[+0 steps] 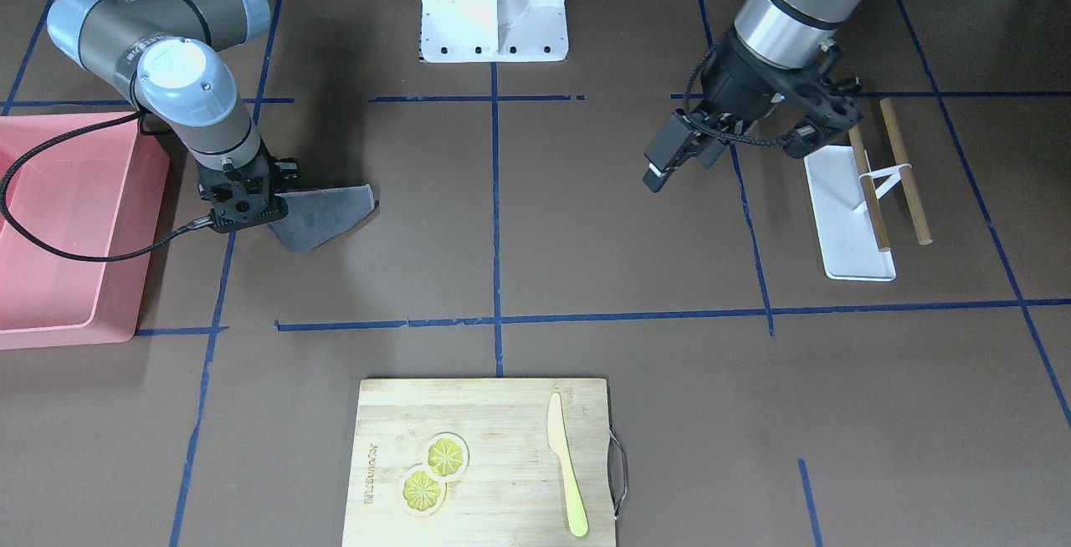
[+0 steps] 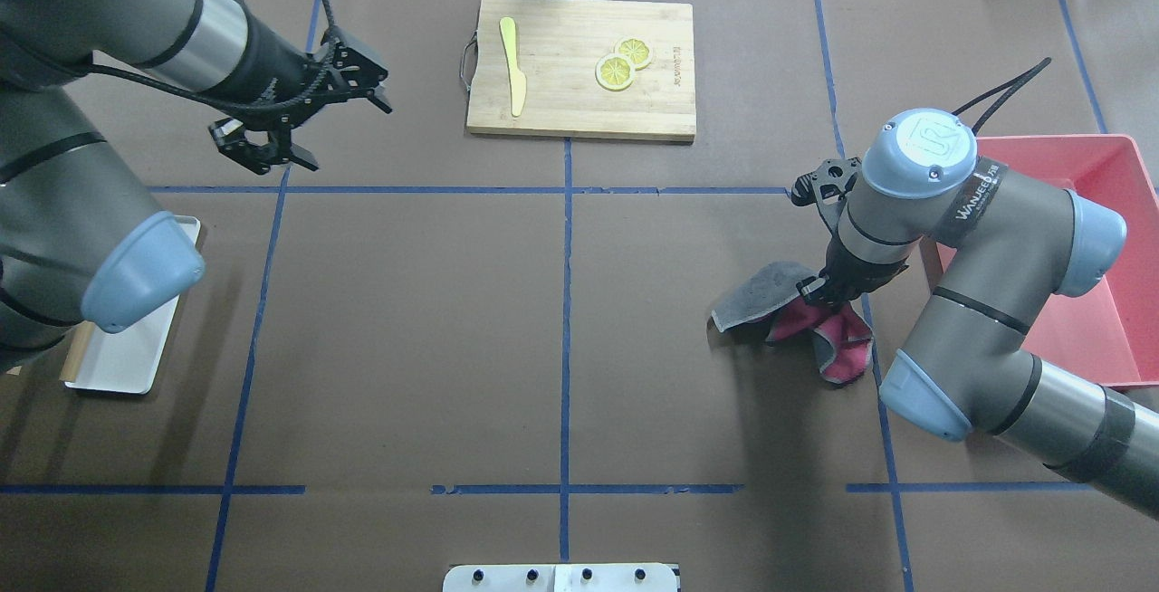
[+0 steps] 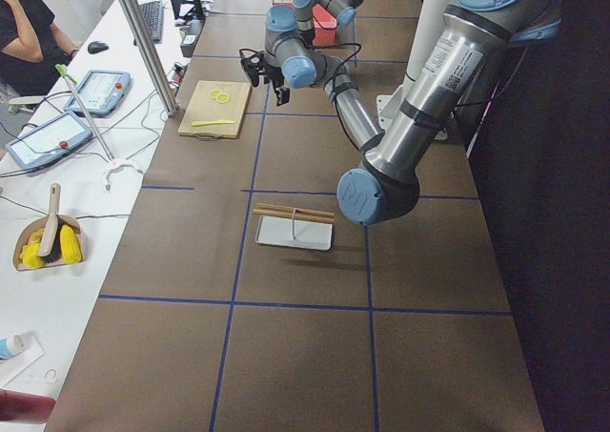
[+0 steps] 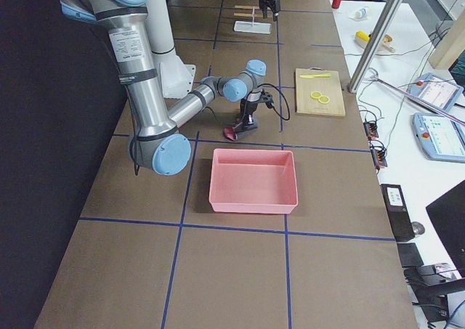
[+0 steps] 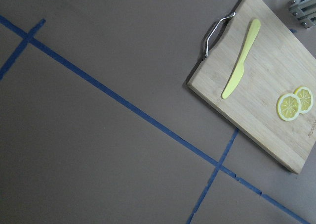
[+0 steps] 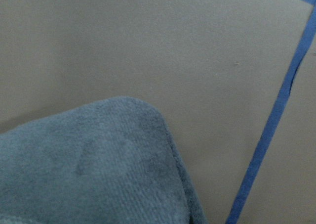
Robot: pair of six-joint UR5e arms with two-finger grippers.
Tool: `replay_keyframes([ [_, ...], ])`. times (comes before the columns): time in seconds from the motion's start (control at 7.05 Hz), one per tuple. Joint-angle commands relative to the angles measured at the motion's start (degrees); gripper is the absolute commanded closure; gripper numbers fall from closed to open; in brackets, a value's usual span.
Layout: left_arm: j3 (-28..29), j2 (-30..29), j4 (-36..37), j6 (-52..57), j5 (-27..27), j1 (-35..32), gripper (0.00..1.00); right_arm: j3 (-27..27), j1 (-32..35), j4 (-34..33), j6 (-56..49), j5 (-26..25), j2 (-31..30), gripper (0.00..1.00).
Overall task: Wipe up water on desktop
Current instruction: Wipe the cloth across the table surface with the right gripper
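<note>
**On the desktop's right side — cloth in the right gripper**

On the brown desktop (image 2: 407, 320), on the robot's right, a cloth (image 2: 756, 298) lies partly flat and partly gathered. Its grey corner spreads toward the table's middle, and its red underside is bunched directly beneath the right gripper (image 2: 826, 289). That gripper points straight down with its fingers closed on the gathered fold, and the fold rises to meet them. The cloth lies near the pink bin (image 2: 1114, 157), apart from it, and its red fold reaches a blue tape line (image 2: 883, 447).

The left gripper (image 2: 306, 121) hangs above the table on the opposite side — fingers spread apart and holding nothing, well away from the cloth. A bamboo cutting board (image 2: 579, 103) lies at the far edge. No water can be made out on the surface.
</note>
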Motion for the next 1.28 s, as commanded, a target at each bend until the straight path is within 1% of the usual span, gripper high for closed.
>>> replay_keyframes([
  [0.0,-0.68,3.43,0.1,6.45,-0.38,-2.83,0.0,-0.78,-3.36,-1.84,6.82,-0.11,5.51,1.0],
  [0.14,-0.77,3.53,0.1,6.46,-0.3,-2.84,0.0,-3.31,-6.17,-1.59,13.58,-0.11,10.51,1.0],
  [0.28,-0.94,3.96,0.1,6.46,-0.3,-2.76,0.0,-6.56,-8.2,-0.98,17.82,-0.29,14.56,1.0],
  [0.57,-1.03,4.58,0.1,6.46,-0.3,-2.84,0.0,-10.44,-10.67,-0.97,24.25,-0.29,21.08,1.0],
  [0.71,-1.03,4.58,0.01,6.46,-0.38,-2.76,0.0,-12.98,-11.12,-0.89,25.15,-0.29,23.63,1.0],
  [0.85,-1.03,4.58,0.01,6.46,-0.3,-2.84,0.0,-13.35,-10.77,-0.45,24.38,-0.12,23.13,1.0],
  [0.99,-1.03,4.67,0.01,6.46,-0.3,-2.84,0.0,-11.01,-9.64,2.95,22.46,0.15,16.78,1.0],
  [1.14,-1.03,4.76,0.01,6.46,-0.3,-2.76,0.0,-6.37,-7.36,7.16,16.78,0.59,9.06,1.0],
])
